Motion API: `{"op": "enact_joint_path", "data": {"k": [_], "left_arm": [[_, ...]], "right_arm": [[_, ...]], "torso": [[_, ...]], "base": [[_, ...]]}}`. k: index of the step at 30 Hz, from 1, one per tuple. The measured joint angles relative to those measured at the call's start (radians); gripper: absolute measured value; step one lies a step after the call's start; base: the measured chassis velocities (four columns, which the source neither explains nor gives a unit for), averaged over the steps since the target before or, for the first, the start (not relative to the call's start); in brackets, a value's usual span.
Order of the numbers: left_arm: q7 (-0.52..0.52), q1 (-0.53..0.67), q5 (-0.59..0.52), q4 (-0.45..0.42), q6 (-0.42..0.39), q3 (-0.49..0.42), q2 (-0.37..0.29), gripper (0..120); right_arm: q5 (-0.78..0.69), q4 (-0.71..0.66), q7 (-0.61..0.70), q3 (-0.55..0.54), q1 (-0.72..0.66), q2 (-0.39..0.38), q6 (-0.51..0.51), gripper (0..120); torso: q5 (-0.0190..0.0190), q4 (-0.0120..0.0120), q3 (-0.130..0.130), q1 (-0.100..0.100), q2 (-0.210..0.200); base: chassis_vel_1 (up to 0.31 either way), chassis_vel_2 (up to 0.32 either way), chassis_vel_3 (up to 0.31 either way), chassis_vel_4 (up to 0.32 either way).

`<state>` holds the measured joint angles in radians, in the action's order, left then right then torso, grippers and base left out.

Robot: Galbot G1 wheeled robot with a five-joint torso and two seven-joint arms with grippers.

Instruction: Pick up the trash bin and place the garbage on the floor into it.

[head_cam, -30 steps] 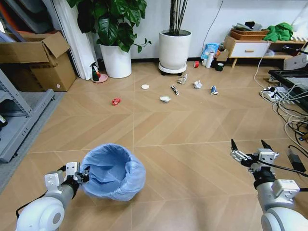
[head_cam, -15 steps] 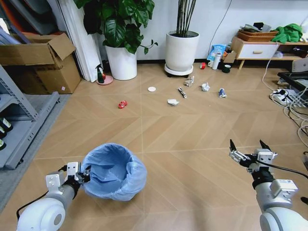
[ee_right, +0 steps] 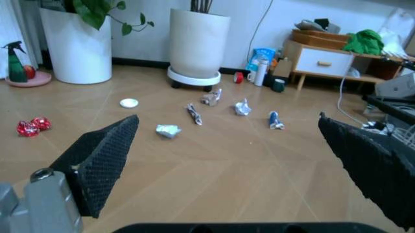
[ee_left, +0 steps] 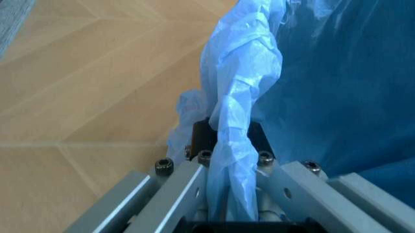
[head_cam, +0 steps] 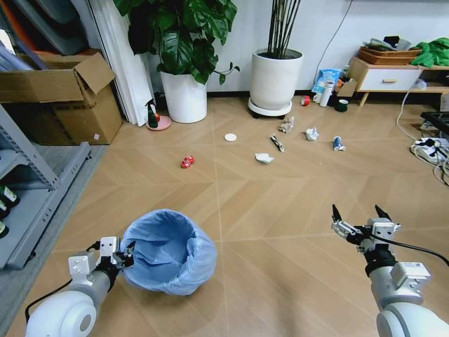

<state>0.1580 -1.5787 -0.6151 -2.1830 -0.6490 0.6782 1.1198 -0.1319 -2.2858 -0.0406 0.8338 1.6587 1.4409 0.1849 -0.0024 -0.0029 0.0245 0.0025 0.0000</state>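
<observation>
Lived-in room: potted plants, cardboard box, metal shelving.

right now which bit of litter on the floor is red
The crushed red can, lying alone, farthest to the robot's left of the litter; the other pieces are white, striped or blue-white.

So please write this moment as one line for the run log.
left gripper: shut on trash bin rim | right gripper: open, empty, above floor | garbage: lying ahead near the plant pots
</observation>
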Motion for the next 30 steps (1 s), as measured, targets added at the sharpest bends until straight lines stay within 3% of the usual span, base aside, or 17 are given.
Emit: {"op": "enact_joint_path", "data": {"k": [30], "left_arm": [[-0.006,-0.014,0.024,-0.022,0.005,-0.003,0.016,0]], "right_arm": [[0.001,0.007,-0.002,-0.003,-0.006,0.002,0.002,100]], "torso": [[0.0004,0.0005,0.0,0.0,0.0]], "base": [[-0.105,0.282,0.104,-0.283]]}}
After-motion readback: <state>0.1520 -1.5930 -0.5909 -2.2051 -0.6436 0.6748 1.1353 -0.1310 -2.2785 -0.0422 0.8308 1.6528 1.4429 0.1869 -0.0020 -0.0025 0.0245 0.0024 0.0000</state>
